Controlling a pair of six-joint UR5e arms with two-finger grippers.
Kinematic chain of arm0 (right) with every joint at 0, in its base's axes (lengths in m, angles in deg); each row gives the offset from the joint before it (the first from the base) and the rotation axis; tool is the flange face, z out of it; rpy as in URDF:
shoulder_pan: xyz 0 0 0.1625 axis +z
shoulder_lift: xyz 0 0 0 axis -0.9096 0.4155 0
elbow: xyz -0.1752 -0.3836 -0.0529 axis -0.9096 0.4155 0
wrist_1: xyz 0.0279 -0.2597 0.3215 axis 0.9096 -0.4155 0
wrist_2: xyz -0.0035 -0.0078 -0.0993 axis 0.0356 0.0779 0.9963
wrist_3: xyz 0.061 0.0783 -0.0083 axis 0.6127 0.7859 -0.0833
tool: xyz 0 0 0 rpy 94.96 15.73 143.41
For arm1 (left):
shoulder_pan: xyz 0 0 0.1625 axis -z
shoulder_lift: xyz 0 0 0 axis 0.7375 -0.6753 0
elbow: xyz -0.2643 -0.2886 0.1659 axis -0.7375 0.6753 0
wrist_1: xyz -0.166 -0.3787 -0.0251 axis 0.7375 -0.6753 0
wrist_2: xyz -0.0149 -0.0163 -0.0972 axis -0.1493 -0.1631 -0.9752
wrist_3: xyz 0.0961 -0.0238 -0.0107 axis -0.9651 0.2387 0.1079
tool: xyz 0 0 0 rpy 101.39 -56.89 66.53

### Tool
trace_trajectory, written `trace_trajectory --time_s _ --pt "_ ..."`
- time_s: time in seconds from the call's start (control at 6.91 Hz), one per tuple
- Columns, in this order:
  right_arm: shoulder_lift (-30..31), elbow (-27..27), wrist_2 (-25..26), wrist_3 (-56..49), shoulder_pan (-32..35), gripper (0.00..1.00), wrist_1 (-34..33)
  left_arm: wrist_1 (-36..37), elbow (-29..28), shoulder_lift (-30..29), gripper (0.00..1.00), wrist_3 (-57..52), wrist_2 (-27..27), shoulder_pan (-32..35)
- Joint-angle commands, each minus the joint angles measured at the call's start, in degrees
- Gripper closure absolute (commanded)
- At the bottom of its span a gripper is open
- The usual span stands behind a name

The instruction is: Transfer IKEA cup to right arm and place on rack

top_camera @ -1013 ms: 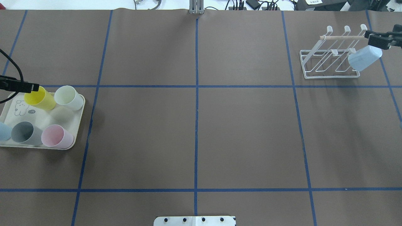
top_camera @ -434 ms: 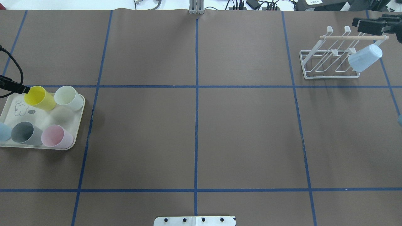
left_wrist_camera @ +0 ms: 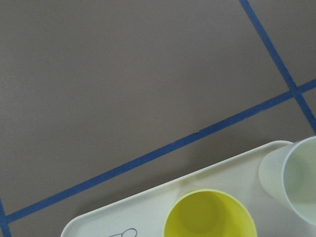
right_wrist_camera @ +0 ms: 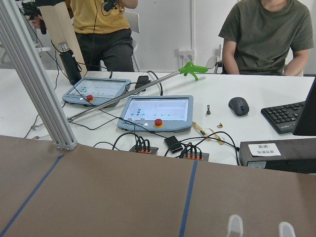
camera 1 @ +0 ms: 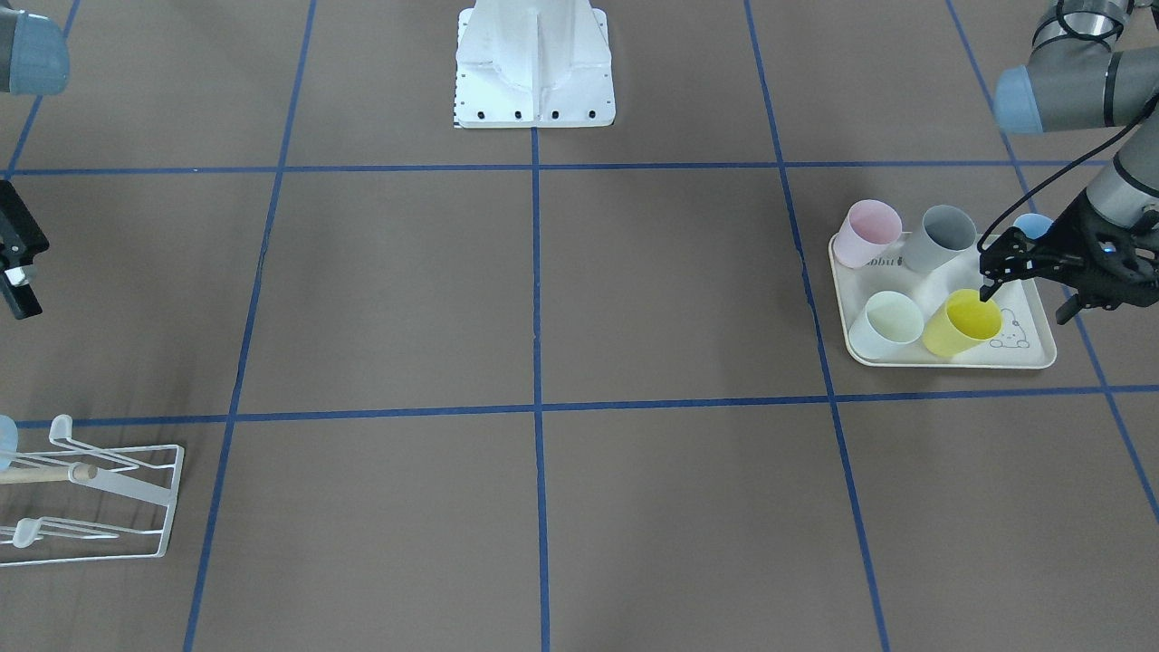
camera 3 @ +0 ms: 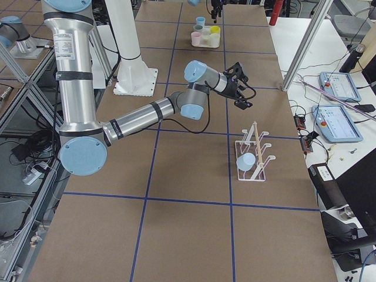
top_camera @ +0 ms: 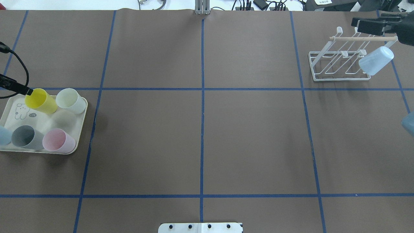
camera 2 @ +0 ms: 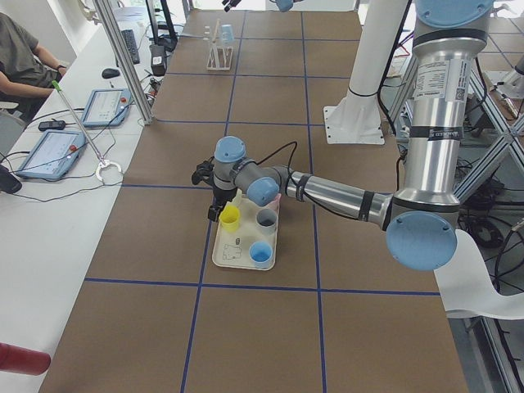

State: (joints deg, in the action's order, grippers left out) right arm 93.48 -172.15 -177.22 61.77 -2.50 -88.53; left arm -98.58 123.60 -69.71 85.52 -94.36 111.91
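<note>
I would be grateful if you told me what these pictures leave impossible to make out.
- Left pincer: jaw spacing unclear overhead; cut by the overhead view's left edge.
- Right pincer: jaws unclear; cut by edges overhead and front-facing.
- Light-blue cup: its own body hides how it sits on the rack, overhead.
- Tray lettering: pink cup covers part, front-facing.

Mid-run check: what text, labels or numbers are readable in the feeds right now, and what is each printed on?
"obbu": partial print on the cream tray, next to the pink cup; the rest is unclear.
Dark oval mark by the rabbit drawing on the tray: too blurred.
Sticker on the left arm and on the right arm: too small.
White label on the black box behind the table: blurred.
</note>
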Motion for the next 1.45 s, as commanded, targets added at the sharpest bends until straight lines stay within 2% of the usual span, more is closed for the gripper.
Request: trace_trajectory --time_s 0.0,0.14,1.3 --pt "-0.4 0.1 0.0 0.1 -0.5 0.0 0.0 -0.1 -1.7 -0.4 0.11 -0.2 0.0 -0.1" --pt "-0.5 0.2 0.0 0.0 -0.5 0.0 0.0 -0.1 -2.3 -0.5 0.14 -0.2 0.0 -0.1" --pt "-0.5 0.3 0.0 0.0 -0.5 0.0 0.1 -0.9 -4.9 -0.8 0.14 -0.1 0.1 -4.0"
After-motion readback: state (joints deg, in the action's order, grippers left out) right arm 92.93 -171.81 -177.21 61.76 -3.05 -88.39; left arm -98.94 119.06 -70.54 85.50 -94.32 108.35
